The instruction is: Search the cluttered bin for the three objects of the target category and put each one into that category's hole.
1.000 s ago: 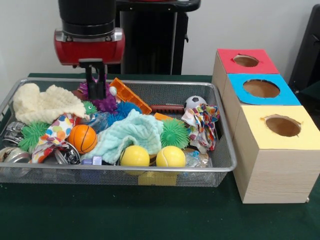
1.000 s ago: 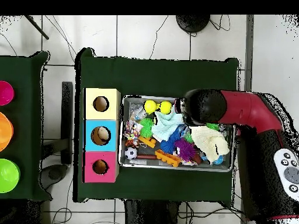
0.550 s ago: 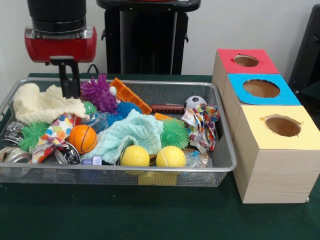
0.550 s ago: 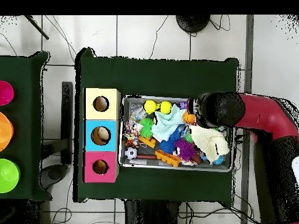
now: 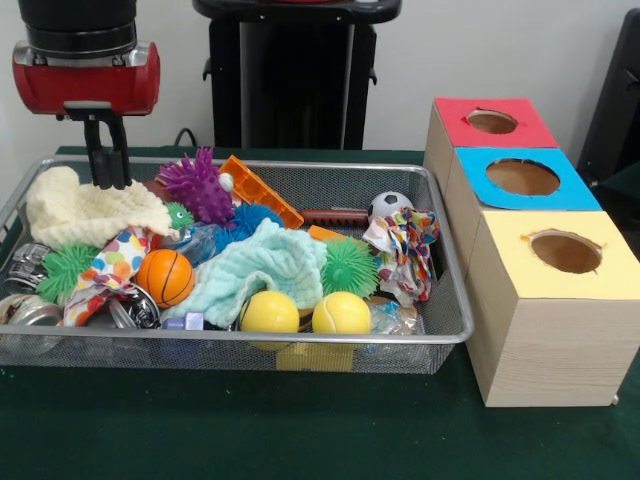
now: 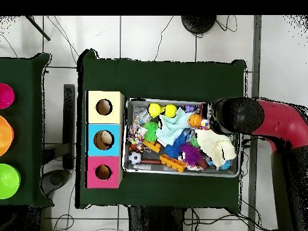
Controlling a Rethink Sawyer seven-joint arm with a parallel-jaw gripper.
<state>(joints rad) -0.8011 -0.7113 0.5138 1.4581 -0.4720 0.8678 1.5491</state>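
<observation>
A: What is changed since a second ago?

B: The gripper is shifted from above the orange ball to the bin's end, over the cans and dotted cloth. Its fingers are held narrow, with nothing carried.

A: So nothing is sorted yet?

B: None, it is judged. The target category is not shown; the cloths, balls and spiky toys are heaped together, and the coloured boxes are set side by side.

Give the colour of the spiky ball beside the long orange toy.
Purple spiky ball; clearest in the front view.
</observation>
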